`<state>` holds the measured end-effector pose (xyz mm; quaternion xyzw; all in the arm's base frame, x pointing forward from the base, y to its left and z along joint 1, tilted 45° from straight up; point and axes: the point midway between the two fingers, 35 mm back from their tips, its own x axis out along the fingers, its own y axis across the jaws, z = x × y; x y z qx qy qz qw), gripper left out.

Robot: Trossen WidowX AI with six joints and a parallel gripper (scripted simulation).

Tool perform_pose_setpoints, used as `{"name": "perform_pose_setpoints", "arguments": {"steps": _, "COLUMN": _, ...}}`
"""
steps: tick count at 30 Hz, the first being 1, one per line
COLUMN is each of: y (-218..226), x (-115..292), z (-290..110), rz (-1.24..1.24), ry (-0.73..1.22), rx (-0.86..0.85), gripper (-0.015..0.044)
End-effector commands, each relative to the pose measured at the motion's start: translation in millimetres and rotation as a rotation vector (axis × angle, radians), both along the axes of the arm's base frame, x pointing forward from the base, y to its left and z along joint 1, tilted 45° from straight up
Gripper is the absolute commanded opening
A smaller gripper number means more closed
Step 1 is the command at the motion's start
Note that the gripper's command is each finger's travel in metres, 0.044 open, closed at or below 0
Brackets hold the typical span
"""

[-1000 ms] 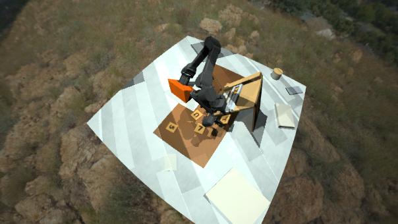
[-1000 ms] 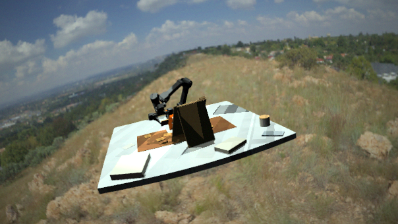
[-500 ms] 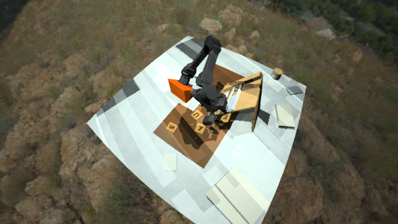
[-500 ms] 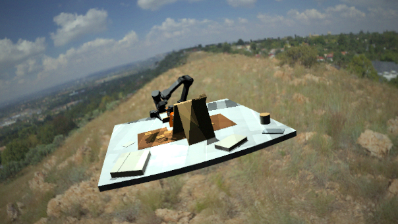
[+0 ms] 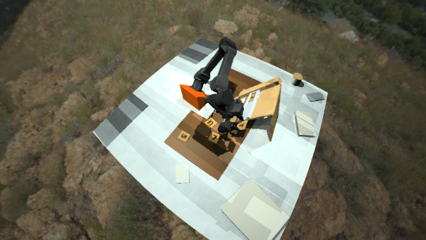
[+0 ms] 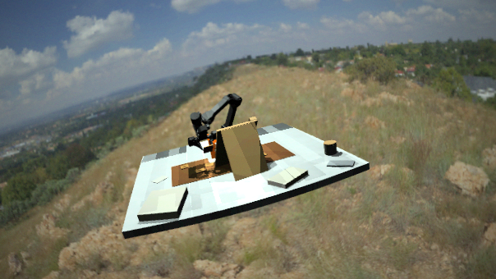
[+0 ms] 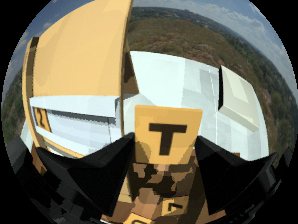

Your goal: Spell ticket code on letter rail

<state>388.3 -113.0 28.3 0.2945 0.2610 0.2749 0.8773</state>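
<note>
My gripper [image 5: 233, 126] [image 7: 166, 139] is shut on a tan tile marked T [image 7: 166, 137] and holds it a little above the brown mat [image 5: 202, 160] [image 6: 282, 150], just in front of the slanted tan board [image 5: 268, 102] [image 6: 243, 148] [image 7: 83, 50]. The board's white letter rail [image 5: 251, 106] [image 7: 76, 124] lies to the left of the tile in the wrist view, with one tile [image 5: 252, 97] [image 7: 40, 119] sitting at its far end. Loose tiles lie on the mat: a 5 [image 5: 183, 136], a 7 [image 5: 214, 137] and one more [image 5: 211, 122]. A pale card [image 5: 182, 174] lies on the counter in front of the mat.
An orange box [image 5: 192, 96] stands beside the arm. A dark cylinder [image 5: 297, 79] [image 6: 330, 147], a grey slab [image 5: 314, 96] [image 6: 340, 162], a pale book [image 5: 305, 123] [image 6: 287, 176] and a large cream box [image 5: 254, 210] [image 6: 162, 203] lie around the counter's edges.
</note>
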Motion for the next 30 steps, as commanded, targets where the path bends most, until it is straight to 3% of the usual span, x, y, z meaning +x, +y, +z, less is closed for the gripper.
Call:
{"name": "perform_pose_setpoints", "arguments": {"steps": 1, "y": 4.3, "x": -2.5, "z": -0.3, "rz": 0.000, "ry": 0.010, "rx": 0.005, "gripper": 0.0000}}
{"name": "perform_pose_setpoints", "arguments": {"steps": 30, "y": 14.1, "x": -7.0, "z": 9.3, "rz": 0.000, "ry": 0.011, "rx": 0.006, "gripper": 0.0000}}
